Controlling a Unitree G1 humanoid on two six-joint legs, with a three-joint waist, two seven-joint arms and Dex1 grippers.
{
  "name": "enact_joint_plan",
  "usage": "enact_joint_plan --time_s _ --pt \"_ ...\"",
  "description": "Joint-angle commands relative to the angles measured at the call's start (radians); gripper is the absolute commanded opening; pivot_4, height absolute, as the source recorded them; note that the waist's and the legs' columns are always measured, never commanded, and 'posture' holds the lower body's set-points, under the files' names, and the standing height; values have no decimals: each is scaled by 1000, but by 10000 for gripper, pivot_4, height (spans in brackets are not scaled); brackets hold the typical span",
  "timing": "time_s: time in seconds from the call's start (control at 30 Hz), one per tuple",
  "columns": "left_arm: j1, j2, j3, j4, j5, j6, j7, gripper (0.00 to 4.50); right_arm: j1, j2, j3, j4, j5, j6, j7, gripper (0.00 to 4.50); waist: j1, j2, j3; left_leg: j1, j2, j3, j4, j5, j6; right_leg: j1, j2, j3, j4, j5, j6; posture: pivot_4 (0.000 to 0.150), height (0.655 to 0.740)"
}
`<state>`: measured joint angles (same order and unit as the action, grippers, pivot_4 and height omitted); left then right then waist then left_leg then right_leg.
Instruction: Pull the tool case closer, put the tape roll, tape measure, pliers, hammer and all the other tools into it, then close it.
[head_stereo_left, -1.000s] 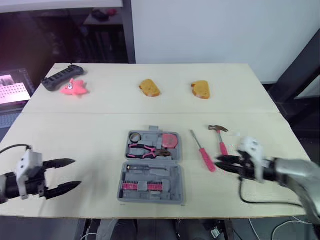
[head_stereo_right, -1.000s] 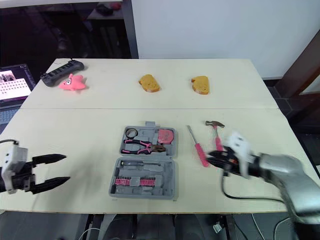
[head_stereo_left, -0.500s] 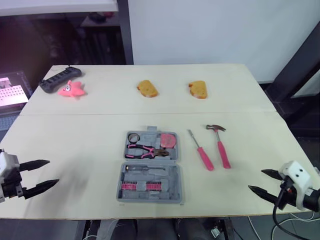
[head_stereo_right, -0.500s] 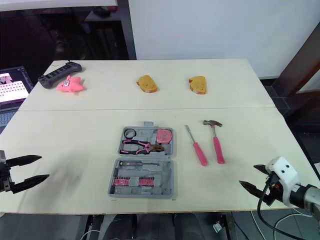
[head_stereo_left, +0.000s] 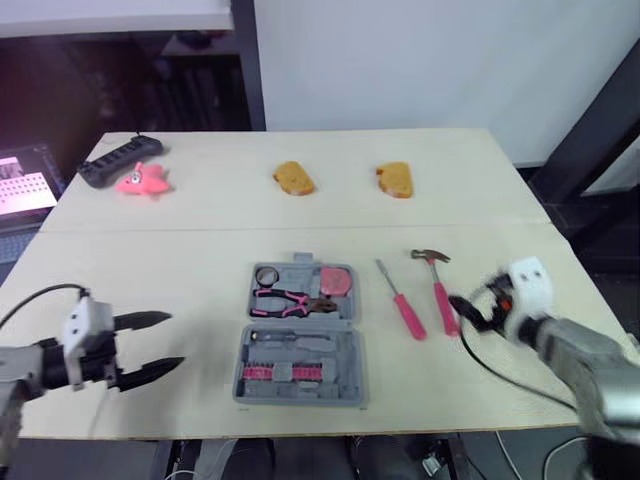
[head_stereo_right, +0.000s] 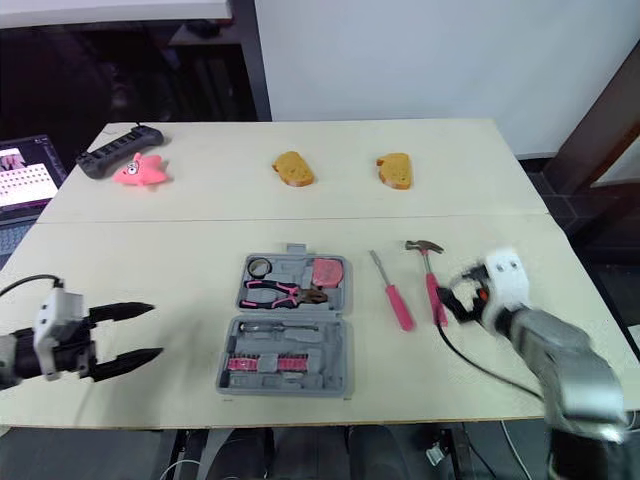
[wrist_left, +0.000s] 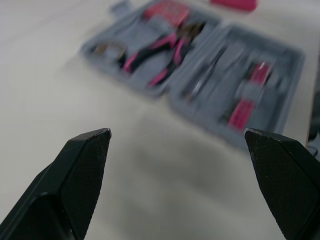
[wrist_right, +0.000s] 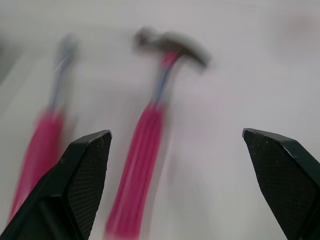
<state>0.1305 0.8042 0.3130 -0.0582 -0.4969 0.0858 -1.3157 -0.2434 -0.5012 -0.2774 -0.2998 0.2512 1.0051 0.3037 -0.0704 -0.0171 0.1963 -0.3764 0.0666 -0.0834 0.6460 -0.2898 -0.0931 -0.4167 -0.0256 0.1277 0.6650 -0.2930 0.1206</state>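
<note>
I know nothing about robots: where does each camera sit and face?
Left eye view: on the head, facing down at the table; left pincer and right pincer show.
Right eye view: beside it, same scene.
Left wrist view: on the left wrist, along the open left pincer at the tool case.
Right wrist view: on the right wrist, along the open right pincer at the hammer.
Shared: eye views show tool case and hammer too.

screwdriver (head_stereo_left: 402, 300), hammer (head_stereo_left: 440, 288) right of tool case (head_stereo_left: 302, 335)

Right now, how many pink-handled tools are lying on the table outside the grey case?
2: a screwdriver and a hammer, lying side by side on the table just to the right of the open tool case.
</note>
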Motion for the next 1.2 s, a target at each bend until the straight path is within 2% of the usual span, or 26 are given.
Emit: enact_joint_plan --time_s 0.03,0.17,0.47,0.57,0.8,1.07,1.2 --pt "7 -12 -15 -120 -31 35 48 45000 -107 45 6 37 -42 111 -125 44464 5 -1 0 1 0 0 0 0 0 0 0 0 0 0 1 1500 7400" --pt "18 -29 -40 -215 -48 68 80 45000 -198 94 41 157 -82 151 -200 44464 9 -1 0 0 0 -2 -3 -1 2 0 0 -2 -1 0 1 1500 7400" --pt "5 -32 -58 -301 -56 81 124 45000 -260 143 129 348 -124 86 -226 44464 -3 0 0 1 0 -1 -2 -1 2 0 0 -1 0 0 1 1500 7400" --pt "1 -34 -65 -303 -53 78 132 45000 -280 145 136 434 -132 36 -221 36209 -4 0 -1 1 0 -1 -1 -1 2 1 0 -1 0 0 1 1500 7400" --pt "-2 -34 -72 -296 -44 72 140 45000 -289 135 141 489 -126 -3 -206 844 0 0 -1 2 0 -1 0 -1 2 3 0 -1 -1 0 1 1500 7400" --pt "-7 -30 -80 -290 -43 68 142 45000 -274 136 103 352 -94 66 -193 231 0 0 0 2 0 -1 -1 -1 2 4 0 -1 -1 0 1 1500 7400" --pt "-20 -24 -82 -277 -46 72 137 45000 -283 127 56 82 -20 255 -166 231 -1 5 2 1 0 -1 -1 -1 2 2 0 -1 -1 0 1 1500 7400"
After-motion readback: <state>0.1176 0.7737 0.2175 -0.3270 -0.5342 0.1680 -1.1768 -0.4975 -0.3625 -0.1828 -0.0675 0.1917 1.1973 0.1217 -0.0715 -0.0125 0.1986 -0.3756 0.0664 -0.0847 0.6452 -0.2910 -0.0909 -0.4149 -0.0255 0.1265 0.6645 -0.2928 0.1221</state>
